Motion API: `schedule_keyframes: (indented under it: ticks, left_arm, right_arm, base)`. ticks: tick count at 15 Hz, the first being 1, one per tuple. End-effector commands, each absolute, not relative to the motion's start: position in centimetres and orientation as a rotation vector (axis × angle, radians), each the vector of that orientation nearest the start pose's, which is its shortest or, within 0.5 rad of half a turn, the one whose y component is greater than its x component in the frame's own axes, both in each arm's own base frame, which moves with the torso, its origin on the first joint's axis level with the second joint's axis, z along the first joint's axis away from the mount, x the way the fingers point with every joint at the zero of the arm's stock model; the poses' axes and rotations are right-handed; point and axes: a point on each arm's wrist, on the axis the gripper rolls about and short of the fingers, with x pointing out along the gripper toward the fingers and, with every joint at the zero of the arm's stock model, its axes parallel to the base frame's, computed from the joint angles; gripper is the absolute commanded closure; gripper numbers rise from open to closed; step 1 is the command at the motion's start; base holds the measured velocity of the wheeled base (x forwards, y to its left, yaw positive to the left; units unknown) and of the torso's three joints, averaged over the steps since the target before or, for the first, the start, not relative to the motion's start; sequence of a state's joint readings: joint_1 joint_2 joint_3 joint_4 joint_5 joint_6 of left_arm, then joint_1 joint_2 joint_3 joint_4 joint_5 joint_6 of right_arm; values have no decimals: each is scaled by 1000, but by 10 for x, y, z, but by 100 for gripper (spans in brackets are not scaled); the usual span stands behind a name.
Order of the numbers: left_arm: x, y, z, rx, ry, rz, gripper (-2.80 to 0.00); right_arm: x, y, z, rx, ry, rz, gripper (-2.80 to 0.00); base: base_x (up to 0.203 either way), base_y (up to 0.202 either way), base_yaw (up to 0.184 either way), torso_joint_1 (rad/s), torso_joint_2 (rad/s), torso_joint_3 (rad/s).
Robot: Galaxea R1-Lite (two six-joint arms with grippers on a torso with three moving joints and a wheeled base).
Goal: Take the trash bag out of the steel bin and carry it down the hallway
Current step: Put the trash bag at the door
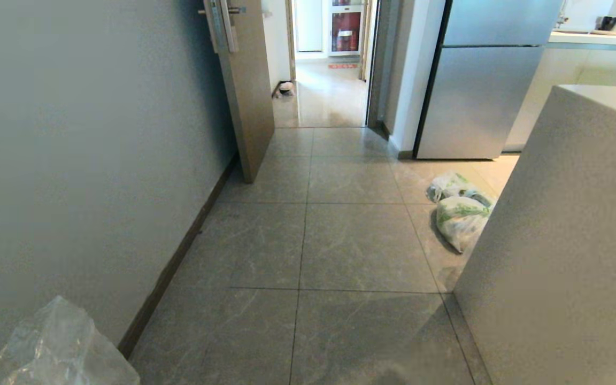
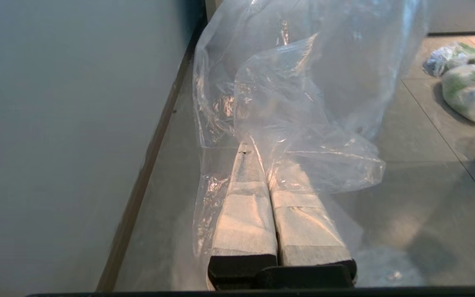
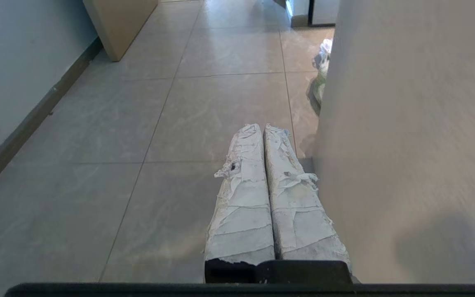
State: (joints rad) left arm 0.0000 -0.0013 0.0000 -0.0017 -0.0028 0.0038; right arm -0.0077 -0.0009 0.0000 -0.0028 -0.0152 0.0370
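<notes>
Where the left tool (image 2: 268,165) is clamped on its film, the trash bag (image 2: 299,103) is seen beside the wall (image 1: 72,133): light, limp, slippery, best gathered at the neck; right tool (image 3: 262,132) pressed together, empty.

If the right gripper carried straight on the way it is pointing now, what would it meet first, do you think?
Probably nothing soon: the right gripper, shut and empty, points along the open hallway floor. The pale counter wall runs close alongside, and the white bags lie slightly off-line; depth is unclear.
</notes>
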Motion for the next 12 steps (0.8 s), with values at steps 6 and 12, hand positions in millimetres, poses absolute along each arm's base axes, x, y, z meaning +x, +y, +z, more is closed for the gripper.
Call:
schedule_keyframes:
  ticks: [6,12]
  left_arm:
    - [-23,0,75,-2,0,-3,0]
    - [-23,0,75,-2,0,-3,0]
  right_arm:
    - [-23,0,75,37,-3,-21,0]
    - [-23,0,75,37,-3,-23,0]
  base:
    - [190,0,1,2,-1,0]
    - [192,0,0,1,1,3]
